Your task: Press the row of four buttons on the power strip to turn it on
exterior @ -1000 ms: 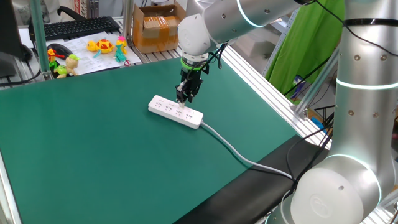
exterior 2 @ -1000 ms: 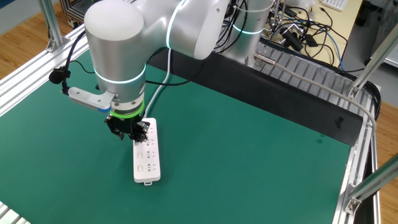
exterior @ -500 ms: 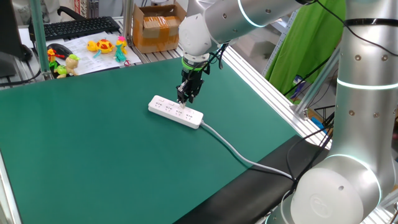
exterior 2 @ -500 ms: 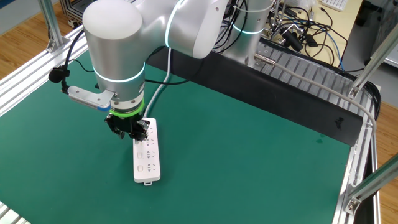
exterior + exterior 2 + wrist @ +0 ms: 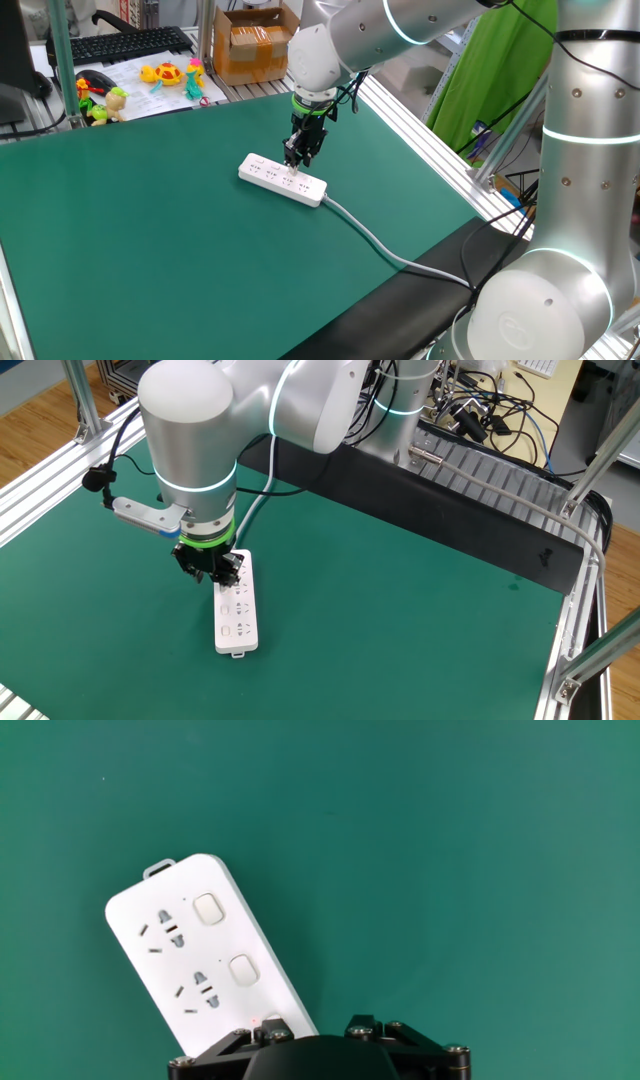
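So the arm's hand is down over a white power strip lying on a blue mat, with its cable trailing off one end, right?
Not quite: the mat is green, not blue, as both fixed views and the hand view show. The rest holds: the gripper is down over the white power strip, and its cable trails off one end.

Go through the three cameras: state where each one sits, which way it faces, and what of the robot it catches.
One fixed view: beside the arm's base, facing across the green mat toward a cluttered shelf; shows arm and gripper.
The other fixed view: opposite side, high, facing back toward the base; shows arm and gripper.
Hand view: on the hand, looking straight down; shows the black gripper body.
Shared: all three show the power strip.
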Robot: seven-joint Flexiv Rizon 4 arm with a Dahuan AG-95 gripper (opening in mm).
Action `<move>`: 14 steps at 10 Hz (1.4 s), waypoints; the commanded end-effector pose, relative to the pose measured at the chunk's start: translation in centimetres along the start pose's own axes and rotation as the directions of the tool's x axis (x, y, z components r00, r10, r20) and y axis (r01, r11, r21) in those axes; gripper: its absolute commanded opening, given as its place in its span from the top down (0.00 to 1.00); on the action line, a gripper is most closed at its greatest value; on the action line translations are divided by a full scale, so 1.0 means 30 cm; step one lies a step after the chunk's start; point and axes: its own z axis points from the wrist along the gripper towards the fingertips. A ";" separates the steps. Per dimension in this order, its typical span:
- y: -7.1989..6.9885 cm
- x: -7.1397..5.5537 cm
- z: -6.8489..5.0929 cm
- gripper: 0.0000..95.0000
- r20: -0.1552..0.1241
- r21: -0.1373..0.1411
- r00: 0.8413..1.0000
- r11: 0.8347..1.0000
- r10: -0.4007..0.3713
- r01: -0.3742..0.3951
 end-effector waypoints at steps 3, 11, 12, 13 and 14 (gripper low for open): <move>0.000 0.001 0.016 0.60 0.002 0.000 1.000 1.000 0.004 -0.004; -0.008 -0.012 0.034 0.60 0.005 0.001 1.000 1.000 0.000 0.000; -0.011 -0.012 0.037 0.60 0.005 -0.005 1.000 1.000 0.000 0.001; -0.011 -0.012 0.037 0.60 0.004 -0.007 1.000 1.000 0.003 -0.003; -0.010 -0.012 0.036 0.60 0.004 -0.007 1.000 1.000 0.007 -0.007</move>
